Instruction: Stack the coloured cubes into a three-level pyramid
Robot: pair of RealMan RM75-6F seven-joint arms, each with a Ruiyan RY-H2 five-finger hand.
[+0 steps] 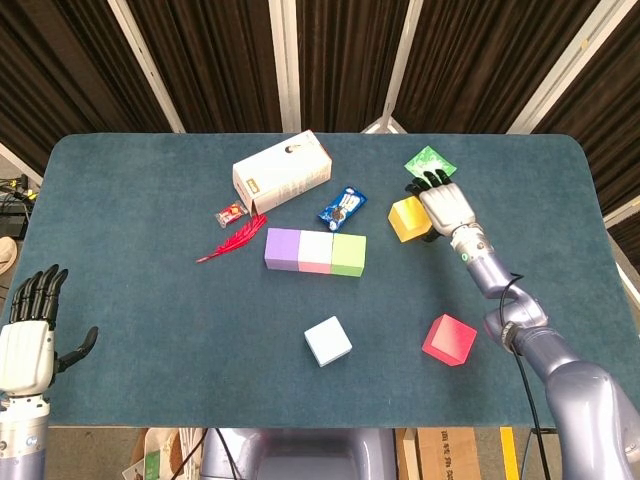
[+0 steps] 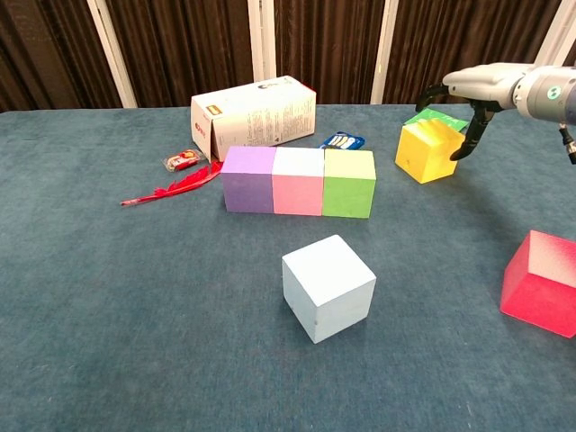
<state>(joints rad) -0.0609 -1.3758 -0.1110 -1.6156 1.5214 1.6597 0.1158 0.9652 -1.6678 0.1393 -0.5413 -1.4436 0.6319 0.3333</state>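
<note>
Lower left of the head view: left hand (image 1: pixel 25 345) raised off the table (image 1: pixel 150 300) edge, fingers spread wide, holding nothing; parked clear of the work, by the look of it.

Nearest on the cloth, lower centre: pale blue cube (image 2: pixel 328 287), turned at an angle and standing alone. Lower right: red cube (image 2: pixel 542 283), tilted, also alone. Both well apart from the row, likely waiting as upper-level stock.

Mid-frame: purple cube (image 2: pixel 248 178), pink cube (image 2: pixel 298 181) and green cube (image 2: pixel 349 184) sit touching in a straight line. This reads as the pyramid's base level, already laid.

Further back, right of centre: yellow cube (image 2: pixel 429 150) on the table, skewed. Right hand (image 2: pixel 474 90) hovers over its far right side, fingers still open. Whether they touch it, cannot tell; cube looks not yet lifted. Judged step: taking the yellow cube for the second level.

Behind it a green packet (image 1: pixel 430 160). Upper centre, clutter unrelated to stacking: white carton (image 1: pixel 282 171), blue wrapper (image 1: pixel 342 204), small red sweet (image 1: pixel 231 212), red feather (image 1: pixel 231 240).
</note>
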